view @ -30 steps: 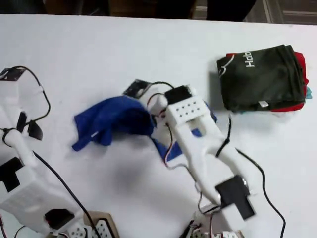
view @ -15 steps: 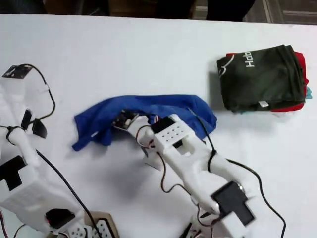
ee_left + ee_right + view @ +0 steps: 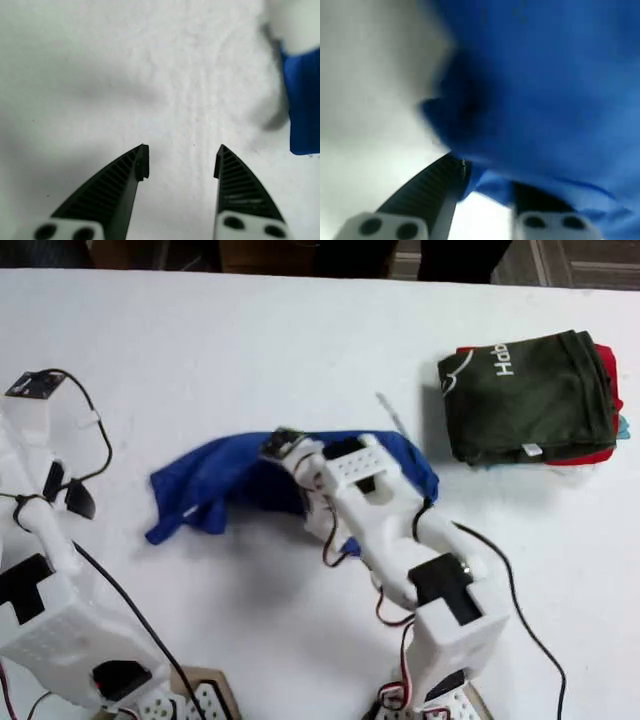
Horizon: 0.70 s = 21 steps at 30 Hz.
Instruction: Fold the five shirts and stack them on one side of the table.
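1. We see two grippers. The left gripper (image 3: 180, 150) has its jaws spread wide, with nothing between them, over bare table (image 3: 125, 75).
2. The right gripper (image 3: 487, 172) has its jaws part-way apart. A fold of the blue shirt (image 3: 545, 75) lies across their tips. The cloth is blurred there, so we judge it loose rather than pinched.
3. Seen from above, the right gripper (image 3: 285, 445) sits over the middle of the blue shirt (image 3: 215, 475), close to the shirt's near edge.
4. There is one loose shirt, the blue one. It lies crumpled at the table's centre. Its long axis runs across the table from left to right, and a narrow tail points toward the left arm (image 3: 45, 570). The cloth is soft and rumpled, and the outline is uneven.
5. There is one stack, on the right side of the table and well apart from the blue shirt. We count three layers there: a dark green shirt (image 3: 525, 390) folded into a rough rectangle on top, a red shirt (image 3: 605, 370) showing beneath it, and a teal edge (image 3: 623, 427) at the side.
6. The table (image 3: 250, 330) is white, and its surface is faintly fuzzy in the left wrist view.
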### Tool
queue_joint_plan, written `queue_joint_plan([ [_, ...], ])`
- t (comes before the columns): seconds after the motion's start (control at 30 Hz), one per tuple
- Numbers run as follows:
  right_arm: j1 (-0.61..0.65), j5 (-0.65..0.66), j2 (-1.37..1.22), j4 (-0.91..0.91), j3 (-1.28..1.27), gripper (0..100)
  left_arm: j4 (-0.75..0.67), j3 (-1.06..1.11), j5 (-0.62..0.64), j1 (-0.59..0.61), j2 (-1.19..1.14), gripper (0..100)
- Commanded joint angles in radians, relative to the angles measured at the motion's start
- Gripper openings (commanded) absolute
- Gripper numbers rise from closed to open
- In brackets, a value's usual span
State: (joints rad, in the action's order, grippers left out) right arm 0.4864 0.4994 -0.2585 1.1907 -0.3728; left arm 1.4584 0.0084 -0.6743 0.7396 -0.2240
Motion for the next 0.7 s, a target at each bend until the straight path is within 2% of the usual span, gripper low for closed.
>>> queue_joint_plan([
  [0.0, -0.007, -0.003, -0.001, 0.031, 0.003, 3.3, 0.018, -0.012, 0.0, -0.041, 0.015, 23],
  [0.13, -0.01, -0.003, 0.101, 0.077, 0.005, 1.9, 0.097, -0.059, 0.002, -0.097, 0.015, 23],
  [0.33, -0.044, 0.04, 0.429, 0.148, 0.006, 1.8, 0.198, -0.159, -0.005, -0.17, 0.015, 23],
  [0.5, -0.153, 0.054, 0.653, 0.153, 0.006, 1.8, 0.276, -0.202, -0.003, -0.293, 0.017, 23],
  [0.67, -0.274, 0.11, 0.688, 0.148, 0.006, 1.8, 0.298, -0.214, 0.026, -0.427, 0.015, 24],
])
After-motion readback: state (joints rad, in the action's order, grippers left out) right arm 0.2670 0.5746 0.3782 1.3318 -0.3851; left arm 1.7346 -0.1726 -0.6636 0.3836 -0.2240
